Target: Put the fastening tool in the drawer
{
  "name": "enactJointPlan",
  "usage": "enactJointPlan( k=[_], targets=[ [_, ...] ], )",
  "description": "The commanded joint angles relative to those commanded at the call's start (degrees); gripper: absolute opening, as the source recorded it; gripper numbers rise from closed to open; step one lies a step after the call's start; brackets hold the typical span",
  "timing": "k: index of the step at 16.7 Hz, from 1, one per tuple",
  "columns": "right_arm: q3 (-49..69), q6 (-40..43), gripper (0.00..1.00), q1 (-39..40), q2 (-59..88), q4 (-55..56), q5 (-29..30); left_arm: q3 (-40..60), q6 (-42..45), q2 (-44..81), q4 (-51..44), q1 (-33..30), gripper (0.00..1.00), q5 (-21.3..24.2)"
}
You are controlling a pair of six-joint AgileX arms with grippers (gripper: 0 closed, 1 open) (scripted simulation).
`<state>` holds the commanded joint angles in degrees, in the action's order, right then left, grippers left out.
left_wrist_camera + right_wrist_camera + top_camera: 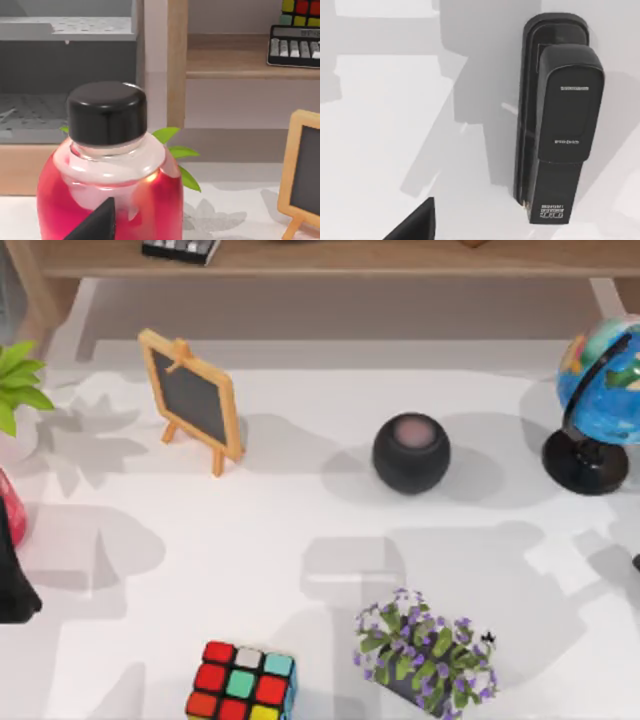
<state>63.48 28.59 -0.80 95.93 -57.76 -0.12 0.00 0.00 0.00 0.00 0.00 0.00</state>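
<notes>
My left gripper (95,222) sits beside the red bottle (110,190) at the table's left edge, well left of the globe (600,380); whether it is open I cannot tell. Right of the globe's base, the right gripper (415,222) hovers over the black stapler (557,117), jaw state equally unclear. The stapler lies flat, long axis running away from that fingertip, so the right arm is nearer.

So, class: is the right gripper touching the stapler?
Apart. In the right wrist view the black stapler lies flat on the white table, and bare table shows between it and the dark fingertip at the frame's edge.
</notes>
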Motion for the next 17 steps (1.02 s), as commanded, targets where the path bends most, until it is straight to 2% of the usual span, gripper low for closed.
enactJointPlan(
  k=[7,12,17],
  targets=[
    [-7.7,-0.3,1.0,0.2,5.8,14.0,0.0,0.0,0.0,0.0,0.0,0.0,1.0,0.0],
    [-8.6,-0.3,1.0,0.3,6.7,15.4,0.0,0.0,0.0,0.0,0.0,0.0,1.0,0.0],
    [-8.6,-0.3,0.62,0.3,6.7,15.4,0.0,0.0,0.0,0.0,0.0,0.0,1.0,0.0]
  ],
)
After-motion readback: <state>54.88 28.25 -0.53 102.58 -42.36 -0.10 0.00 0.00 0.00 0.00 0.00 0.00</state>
